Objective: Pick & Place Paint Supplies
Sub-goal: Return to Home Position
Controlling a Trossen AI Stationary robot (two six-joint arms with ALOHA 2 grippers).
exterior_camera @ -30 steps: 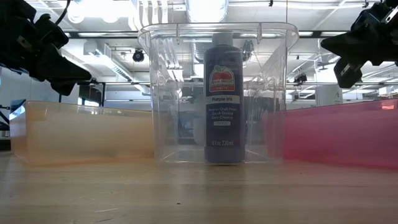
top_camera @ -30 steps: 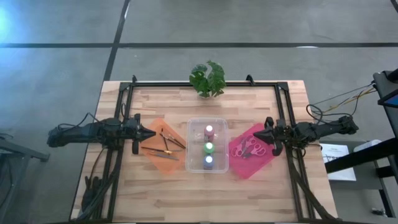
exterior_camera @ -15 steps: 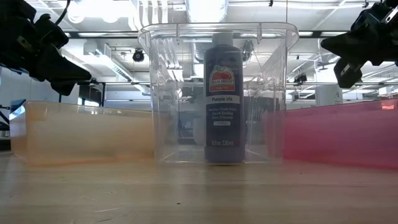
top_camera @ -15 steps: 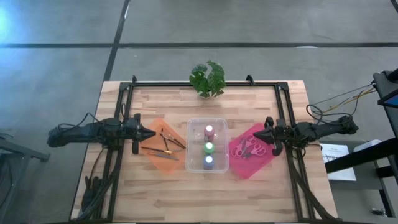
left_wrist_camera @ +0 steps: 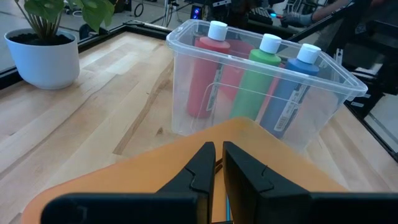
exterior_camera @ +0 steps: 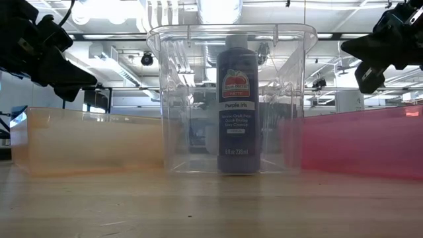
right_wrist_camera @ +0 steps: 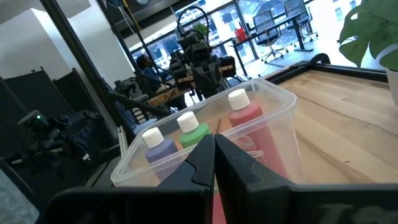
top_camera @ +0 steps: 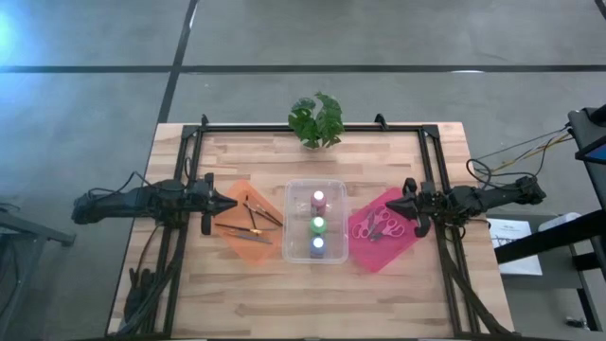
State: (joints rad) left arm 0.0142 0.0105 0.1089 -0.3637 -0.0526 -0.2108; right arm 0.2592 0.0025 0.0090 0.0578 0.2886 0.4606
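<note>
A clear plastic bin (top_camera: 315, 221) stands mid-table with three upright paint bottles in it: pink (top_camera: 318, 200), green (top_camera: 319, 225) and blue (top_camera: 317, 245). Thin paintbrushes (top_camera: 254, 219) lie in an orange tray (top_camera: 248, 239) left of the bin. Pink-handled scissors (top_camera: 376, 225) lie in a pink tray (top_camera: 383, 229) right of it. My left gripper (top_camera: 230, 203) hovers slightly open above the orange tray's left edge. My right gripper (top_camera: 391, 206) hovers shut over the pink tray's right side. The bin (left_wrist_camera: 261, 81) and its bottles show in both wrist views.
A leafy plant in a white pot (top_camera: 317, 120) stands at the table's far edge, behind the bin. A black frame (top_camera: 312, 126) runs along the far, left and right sides of the table. Bare wood (top_camera: 312, 298) lies along the near side.
</note>
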